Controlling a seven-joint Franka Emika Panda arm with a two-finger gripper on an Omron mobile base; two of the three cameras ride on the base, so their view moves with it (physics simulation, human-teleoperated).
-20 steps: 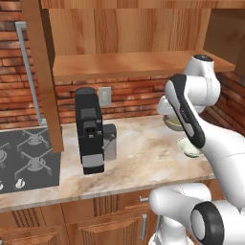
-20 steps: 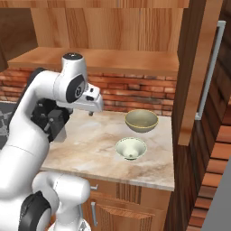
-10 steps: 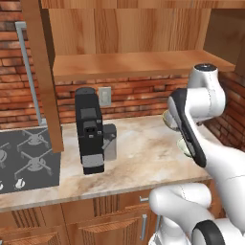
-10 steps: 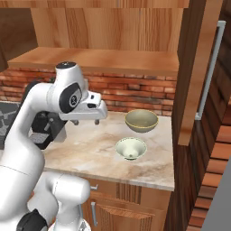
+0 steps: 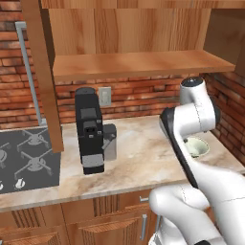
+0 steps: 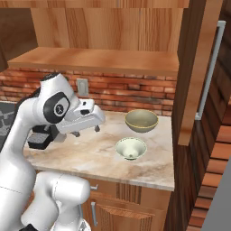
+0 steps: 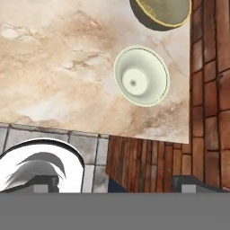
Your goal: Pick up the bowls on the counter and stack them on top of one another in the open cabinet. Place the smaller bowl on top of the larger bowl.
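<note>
Red brick backs the counter (image 6: 90,155), a beige marbled slab with brown veins over wooden drawer fronts; its right end stops just short of a tall wooden panel, and its front lip runs straight above the drawers. Both bowls stand upright near that right end, mouths up, round with no long axis to speak of; the larger bowl (image 6: 141,120) sits toward the brick, glossy olive-tan with a bright rim; the smaller bowl (image 6: 131,148), pale cream with a green tint, sits nearer the front edge, close to the larger one but apart from it; bare stone lies open to its left. From the left base view the smaller bowl (image 5: 196,147) peeks out behind the arm. Above, the open cabinet (image 6: 94,61) shows one plank shelf with wood-grain back, its door (image 5: 40,76) swung out, steel bar handle upright. A black coffee machine (image 5: 90,130) stands at mid-counter; a dark grey stove top (image 5: 26,160) lies at the left. The gripper (image 6: 86,131) hangs over the stone left of the bowls, its fingers spread wide and holding nothing.
</note>
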